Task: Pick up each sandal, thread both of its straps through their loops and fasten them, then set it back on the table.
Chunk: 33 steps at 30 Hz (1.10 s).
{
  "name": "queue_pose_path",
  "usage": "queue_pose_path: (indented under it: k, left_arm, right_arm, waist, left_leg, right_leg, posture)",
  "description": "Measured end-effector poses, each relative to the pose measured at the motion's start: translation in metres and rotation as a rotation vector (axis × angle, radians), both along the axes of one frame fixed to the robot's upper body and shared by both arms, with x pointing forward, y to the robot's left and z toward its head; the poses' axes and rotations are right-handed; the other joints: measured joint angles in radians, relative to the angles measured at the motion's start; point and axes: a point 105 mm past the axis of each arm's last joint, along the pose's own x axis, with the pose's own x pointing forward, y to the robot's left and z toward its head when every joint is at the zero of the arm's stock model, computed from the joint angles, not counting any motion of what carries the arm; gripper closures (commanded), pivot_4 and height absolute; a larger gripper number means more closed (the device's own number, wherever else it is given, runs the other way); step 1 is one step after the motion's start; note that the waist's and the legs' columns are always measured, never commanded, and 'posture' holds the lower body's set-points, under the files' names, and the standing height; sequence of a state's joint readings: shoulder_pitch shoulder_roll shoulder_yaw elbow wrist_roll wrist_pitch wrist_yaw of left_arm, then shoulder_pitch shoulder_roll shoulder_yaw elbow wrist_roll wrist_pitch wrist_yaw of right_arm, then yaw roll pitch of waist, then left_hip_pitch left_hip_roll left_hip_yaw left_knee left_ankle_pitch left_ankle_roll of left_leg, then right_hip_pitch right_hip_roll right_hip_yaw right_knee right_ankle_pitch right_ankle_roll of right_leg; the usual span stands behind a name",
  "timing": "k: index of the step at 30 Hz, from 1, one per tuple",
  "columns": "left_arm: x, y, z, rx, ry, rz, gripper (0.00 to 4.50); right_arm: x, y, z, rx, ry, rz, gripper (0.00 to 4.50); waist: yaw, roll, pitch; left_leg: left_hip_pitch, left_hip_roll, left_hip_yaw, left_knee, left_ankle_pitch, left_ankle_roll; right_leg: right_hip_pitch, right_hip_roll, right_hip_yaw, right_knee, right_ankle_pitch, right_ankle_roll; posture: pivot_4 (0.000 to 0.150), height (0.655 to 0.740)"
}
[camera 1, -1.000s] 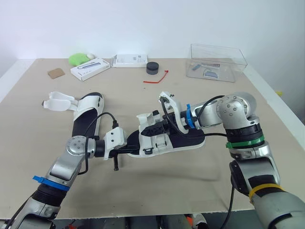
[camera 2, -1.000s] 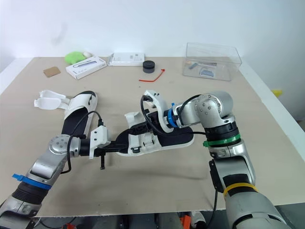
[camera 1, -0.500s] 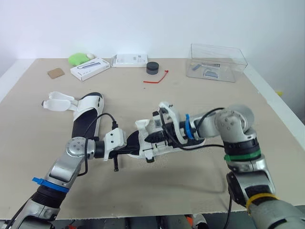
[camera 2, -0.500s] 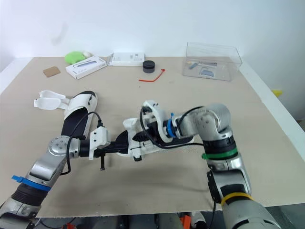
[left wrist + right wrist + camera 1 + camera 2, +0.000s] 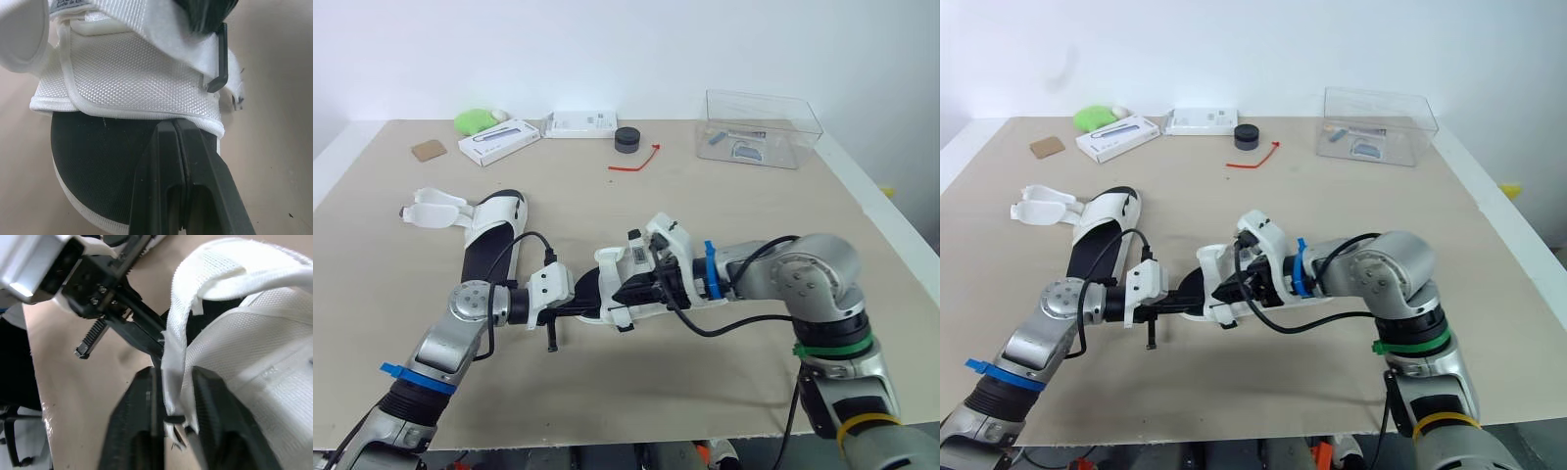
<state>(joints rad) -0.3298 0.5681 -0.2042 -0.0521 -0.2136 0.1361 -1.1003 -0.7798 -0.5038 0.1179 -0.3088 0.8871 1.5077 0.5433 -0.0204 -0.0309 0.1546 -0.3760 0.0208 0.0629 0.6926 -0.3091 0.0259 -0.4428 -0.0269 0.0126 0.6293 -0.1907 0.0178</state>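
Sandal mid-tabletop, between my two tools; left tool pinched together on its mesh edge, over black footbed; right tool parted around white strap — strap runs between fingers; second sandal well apart, tabletop's left.

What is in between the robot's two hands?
A white sandal with a black footbed. The left gripper reaches one end of it, and the right gripper is at its straps from the other side. Both eye views show this.
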Motion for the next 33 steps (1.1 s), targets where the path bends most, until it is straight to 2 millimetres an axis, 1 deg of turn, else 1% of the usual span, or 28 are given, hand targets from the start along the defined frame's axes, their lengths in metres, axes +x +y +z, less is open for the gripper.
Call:
queue_pose_path:
  k: [1,3,4,8,9,10,12,14,16,20,22,25,33]
  left_arm:
    - [0.0,0.0,0.0,0.001,0.002,0.0,4.5]
    - [0.0,0.0,0.0,0.001,0.002,-0.001,4.5]
    - [0.0,0.0,0.0,0.002,0.002,-0.003,4.5]
    - [0.001,0.001,0.0,0.003,0.004,-0.004,4.5]
    - [0.001,0.001,-0.001,0.003,0.005,-0.004,4.5]
    - [0.001,0.0,-0.001,0.003,0.006,-0.006,4.5]
    - [0.001,0.001,-0.001,0.003,0.007,-0.009,4.5]
    - [0.002,0.001,0.0,0.005,0.007,-0.008,4.5]
    - [0.003,0.002,0.0,0.005,0.009,-0.005,4.5]
    - [0.004,0.002,-0.001,0.007,0.012,-0.005,4.5]
    - [0.004,0.002,0.0,0.008,0.013,-0.01,4.5]
    - [0.004,0.002,0.0,0.009,0.015,-0.015,4.5]
    - [0.004,0.001,-0.001,0.008,0.019,-0.021,4.5]
  right_arm:
    - [-0.002,-0.006,0.011,0.029,-0.011,0.022,1.48]
    - [-0.005,-0.014,0.027,0.061,-0.042,0.044,0.55]
    - [-0.01,-0.022,0.038,0.082,-0.066,0.078,0.1]
    - [-0.021,-0.036,0.053,0.144,-0.063,0.127,0.1]
    - [-0.024,-0.038,0.05,0.147,-0.051,0.129,0.1]
    - [-0.03,-0.039,0.04,0.135,-0.028,0.131,0.1]
    - [-0.048,-0.036,0.001,0.1,0.084,0.146,0.1]
    - [-0.056,-0.03,-0.019,0.085,0.129,0.145,0.1]
    - [-0.054,-0.028,-0.026,0.069,0.099,0.109,0.1]
    - [-0.041,-0.027,-0.038,0.046,0.038,0.0,0.1]
    - [-0.036,-0.024,-0.039,0.047,0.008,-0.029,0.1]
    - [-0.033,-0.021,-0.041,0.047,-0.001,-0.047,0.1]
    - [-0.03,-0.011,-0.046,0.076,0.033,-0.072,0.1]
  waist:
    - [0.0,0.0,0.0]
    - [0.0,0.0,0.0]
    - [0.0,0.0,0.0]
    - [0.0,0.0,0.0]
    - [0.001,-0.001,0.0]
    - [0.002,-0.002,-0.001]
    - [0.001,-0.002,-0.001]
    - [0.001,0.001,0.0]
    - [0.001,0.001,0.0]
    - [0.0,0.001,0.0]
    - [0.0,0.001,0.0]
    - [0.0,0.001,0.0]
    - [0.0,0.0,-0.001]
  left_leg:
    - [0.0,0.0,0.0,0.0,0.0,0.0]
    - [0.0,0.0,0.0,0.0,0.0,0.0]
    - [0.0,0.0,-0.001,0.0,0.0,0.0]
    - [0.0,0.0,-0.001,0.0,0.0,0.0]
    - [0.001,0.0,-0.003,0.0,0.0,0.0]
    - [0.001,0.0,-0.004,0.0,0.0,0.0]
    - [0.0,0.0,-0.004,0.0,0.0,0.0]
    - [0.0,0.0,-0.002,0.001,0.0,0.0]
    - [0.0,0.0,-0.002,0.003,0.0,0.0]
    - [0.001,0.0,0.0,0.003,0.001,-0.001]
    - [0.001,0.0,0.0,0.003,0.001,-0.001]
    - [0.001,0.0,0.0,0.003,0.001,-0.001]
    - [0.001,0.0,0.0,0.003,0.001,-0.001]
  right_leg:
    - [0.0,0.0,0.0,0.0,0.0,0.0]
    - [0.0,0.0,0.0,0.0,0.0,0.0]
    - [0.0,0.0,0.0,0.0,0.0,0.0]
    - [0.001,0.001,0.001,0.0,0.0,0.0]
    - [0.001,0.001,0.0,0.0,-0.001,0.0]
    - [0.002,0.001,0.0,-0.001,-0.001,-0.001]
    - [0.001,0.0,0.0,0.0,-0.002,-0.001]
    - [0.001,0.0,0.002,0.001,-0.001,0.0]
    - [0.001,0.0,0.001,0.001,-0.001,0.001]
    - [0.001,0.001,0.001,0.001,0.0,0.002]
    - [0.001,0.002,0.001,0.001,-0.001,0.002]
    - [0.001,0.002,0.001,0.001,-0.001,0.002]
    - [0.001,0.002,0.001,0.001,0.0,0.002]
  posture:
    - [0.15,0.74]
    - [0.15,0.74]
    - [0.15,0.74]
    - [0.15,0.74]
    - [0.15,0.74]
    - [0.15,0.74]
    - [0.15,0.74]
    - [0.15,0.74]
    - [0.15,0.74]
    - [0.15,0.74]
    - [0.15,0.74]
    - [0.15,0.74]
    - [0.15,0.74]
